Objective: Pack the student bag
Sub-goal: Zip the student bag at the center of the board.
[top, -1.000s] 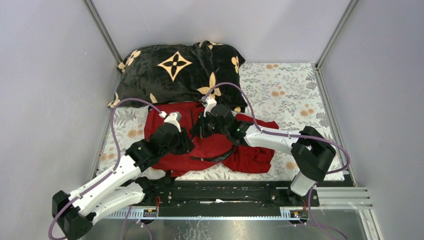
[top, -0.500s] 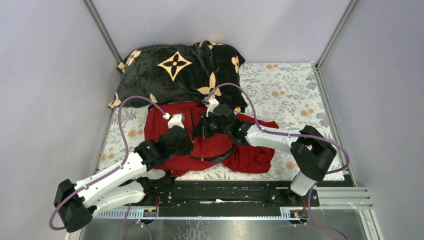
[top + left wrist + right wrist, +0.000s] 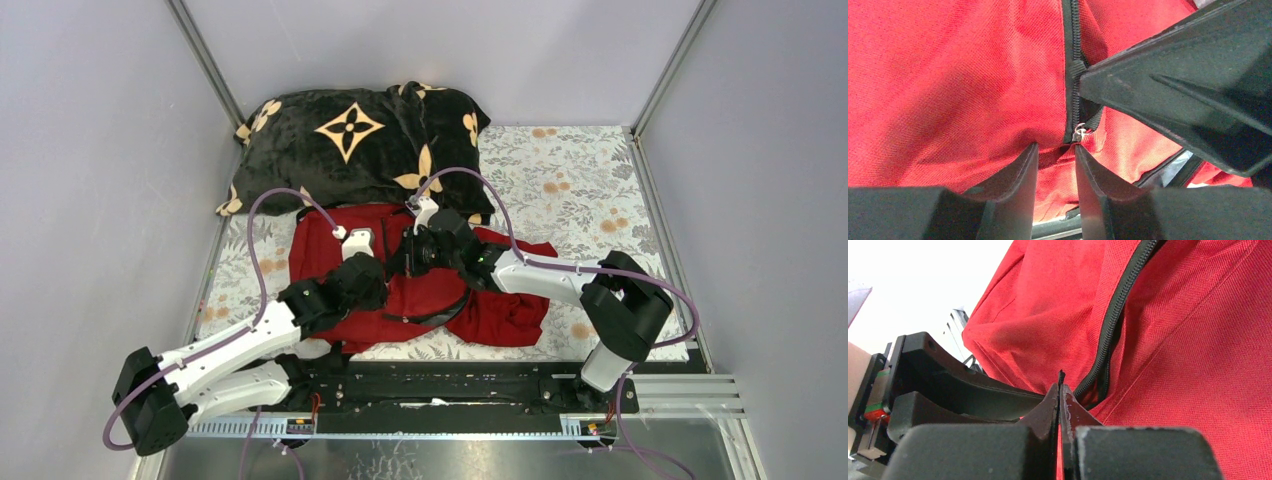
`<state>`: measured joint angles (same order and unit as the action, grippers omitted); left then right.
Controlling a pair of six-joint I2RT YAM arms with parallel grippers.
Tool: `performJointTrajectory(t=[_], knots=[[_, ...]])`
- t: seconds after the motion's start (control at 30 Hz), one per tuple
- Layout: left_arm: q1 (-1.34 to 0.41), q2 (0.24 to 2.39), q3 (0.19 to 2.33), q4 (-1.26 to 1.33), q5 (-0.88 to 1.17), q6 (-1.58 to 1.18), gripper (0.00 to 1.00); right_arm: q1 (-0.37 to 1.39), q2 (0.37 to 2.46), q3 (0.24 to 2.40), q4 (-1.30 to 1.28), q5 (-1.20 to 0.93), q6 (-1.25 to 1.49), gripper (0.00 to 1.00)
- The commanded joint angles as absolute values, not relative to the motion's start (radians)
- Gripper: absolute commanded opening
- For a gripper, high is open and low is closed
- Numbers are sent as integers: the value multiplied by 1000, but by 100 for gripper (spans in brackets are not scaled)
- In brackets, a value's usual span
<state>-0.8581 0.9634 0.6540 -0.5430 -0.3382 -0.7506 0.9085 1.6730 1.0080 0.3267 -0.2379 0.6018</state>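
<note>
Top external, bag: red bag (image 3: pixel 325 250) lies flat on the counter (image 3: pixel 580 180), left of centre, its near edge close to the arm bases. Both arms reach over it and meet above its middle.
Top external, surroundings: black blanket (image 3: pixel 350 140) with tan flowers sits behind the bag, touching its far edge. A dark-red cloth (image 3: pixel 510 310) lies against the bag's right side, partly under the right arm.
Left wrist, left tool (image 3: pixel 1055 150): released. Fingers stand a narrow gap apart, with only bag fabric showing behind the gap.
Left wrist, zipper (image 3: pixel 1075 50): black, runs down the red fabric to a metal slider (image 3: pixel 1079 134). The slider sits just off the tip of the finger on the view's right; contact cannot be told.
Right wrist, right tool (image 3: pixel 1060 387): clenched tight. A thin black sliver (image 3: pixel 1061 374) pokes out between the tips; what it belongs to cannot be told.
Right wrist, zipper: the teeth curve down the bag to just beside the tips.
Tools, relation: close together on the same stretch of zipper. In the left wrist view the right tool's tip sits on the zipper just above the slider.
</note>
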Motion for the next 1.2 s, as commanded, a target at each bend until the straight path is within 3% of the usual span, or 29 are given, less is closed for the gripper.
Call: performJointTrajectory(t=[0.0, 0.23, 0.37, 0.47, 0.53, 0.63, 0.83, 1.03, 1.17], knots=[[-876, 980, 666, -423, -323, -721, 39, 897, 1647, 1006, 397, -245, 616, 0], [-881, 1067, 699, -402, -309, -697, 28, 896, 1637, 1005, 400, -245, 621, 0], [-885, 1049, 705, -417, -261, -690, 29, 894, 1638, 1011, 391, -242, 611, 0], [-885, 1018, 703, -427, -226, -691, 40, 890, 1641, 1011, 391, -244, 611, 0], [-885, 1008, 702, -435, -207, -688, 66, 890, 1643, 1011, 397, -244, 611, 0], [-885, 1014, 696, -439, -216, -689, 69, 890, 1645, 1009, 407, -242, 615, 0], [-885, 1023, 695, -430, -272, -702, 46, 890, 1637, 1008, 411, -240, 618, 0], [-884, 1005, 673, -439, -333, -704, 1, 890, 1629, 1003, 422, -225, 620, 0], [-886, 997, 673, -461, -294, -702, 0, 890, 1632, 1021, 412, -206, 608, 0]])
